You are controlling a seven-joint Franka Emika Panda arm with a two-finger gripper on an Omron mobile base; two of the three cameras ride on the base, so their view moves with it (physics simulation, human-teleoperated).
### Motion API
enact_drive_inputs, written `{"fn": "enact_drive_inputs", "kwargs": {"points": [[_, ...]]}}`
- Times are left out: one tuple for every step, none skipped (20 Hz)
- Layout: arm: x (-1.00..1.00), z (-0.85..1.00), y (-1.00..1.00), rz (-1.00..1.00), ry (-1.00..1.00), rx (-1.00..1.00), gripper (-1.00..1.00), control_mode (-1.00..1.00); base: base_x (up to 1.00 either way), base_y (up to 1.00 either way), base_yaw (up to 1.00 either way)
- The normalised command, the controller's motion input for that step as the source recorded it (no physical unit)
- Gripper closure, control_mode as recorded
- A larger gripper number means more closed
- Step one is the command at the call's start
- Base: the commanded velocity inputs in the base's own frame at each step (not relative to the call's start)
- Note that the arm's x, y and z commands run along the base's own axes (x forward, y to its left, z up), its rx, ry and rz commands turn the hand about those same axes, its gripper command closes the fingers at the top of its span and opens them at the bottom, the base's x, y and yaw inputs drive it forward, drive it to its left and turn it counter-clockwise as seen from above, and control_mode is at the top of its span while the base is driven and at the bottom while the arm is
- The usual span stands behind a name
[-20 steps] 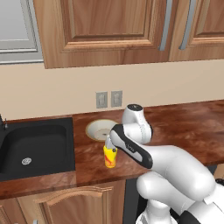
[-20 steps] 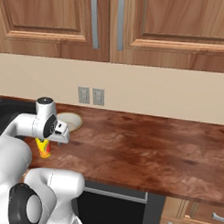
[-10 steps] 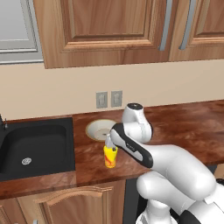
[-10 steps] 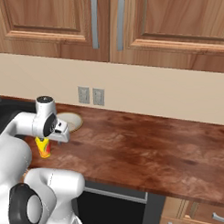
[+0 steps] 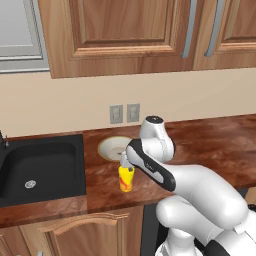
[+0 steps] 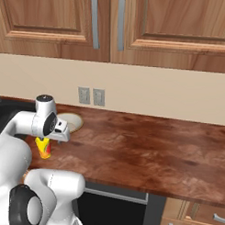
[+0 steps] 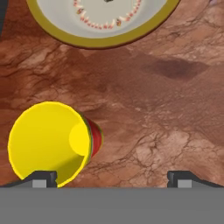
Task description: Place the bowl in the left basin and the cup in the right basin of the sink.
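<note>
The yellow cup (image 5: 126, 179) stands upright on the wooden counter, an orange-red mark near its base. In the hand view the cup (image 7: 50, 142) is seen from above, by the left fingertip (image 7: 41, 178) and mostly left of the gap. My gripper (image 5: 125, 163) hangs just above it, open and holding nothing. The bowl (image 5: 115, 147), cream inside with a tan rim, rests just behind the cup towards the wall; the hand view has the bowl (image 7: 100, 22) at its top edge. The black sink (image 5: 40, 162) lies left of both, one basin with a silver drain (image 5: 30, 184) in view.
A brown counter (image 6: 145, 147) stretches far to the right of the cup (image 6: 43, 147) and the bowl (image 6: 70, 122). Two wall outlets (image 5: 125, 113) sit above the bowl. Wooden cabinets (image 5: 125, 30) hang overhead. The slim faucet (image 5: 4, 139) stands at the sink's far left.
The hand has hardly moved above the cup. Cup and bowl stand where they were, and the jaws stay wide apart.
</note>
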Motion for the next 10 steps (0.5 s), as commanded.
{"fn": "enact_drive_inputs", "kwargs": {"points": [[0.0,0.01,0.0,0.0,0.0,0.0,-1.0,-1.0,0.0,0.0,0.0],[0.0,0.0,0.0,0.0,0.0,0.0,-1.0,-1.0,0.0,0.0,0.0],[0.0,0.0,0.0,0.0,0.0,0.0,-1.0,-1.0,0.0,0.0,0.0],[0.02,0.0,0.0,0.0,0.0,0.0,-1.0,-1.0,0.0,0.0,0.0],[0.02,0.0,0.0,0.0,0.0,0.0,-1.0,-1.0,0.0,0.0,0.0],[0.03,-0.02,0.0,0.0,0.0,0.0,-1.0,-1.0,0.0,0.0,0.0],[0.06,-0.06,0.0,0.0,0.0,0.0,-1.0,-1.0,0.0,0.0,0.0],[0.11,-0.06,0.0,0.0,0.0,0.0,-1.0,-1.0,0.0,0.0,0.0],[0.14,-0.02,0.0,0.0,0.0,0.0,-1.0,-1.0,0.0,0.0,0.0],[0.13,-0.01,0.0,0.0,0.0,0.0,-1.0,-1.0,0.0,0.0,0.0]]}}
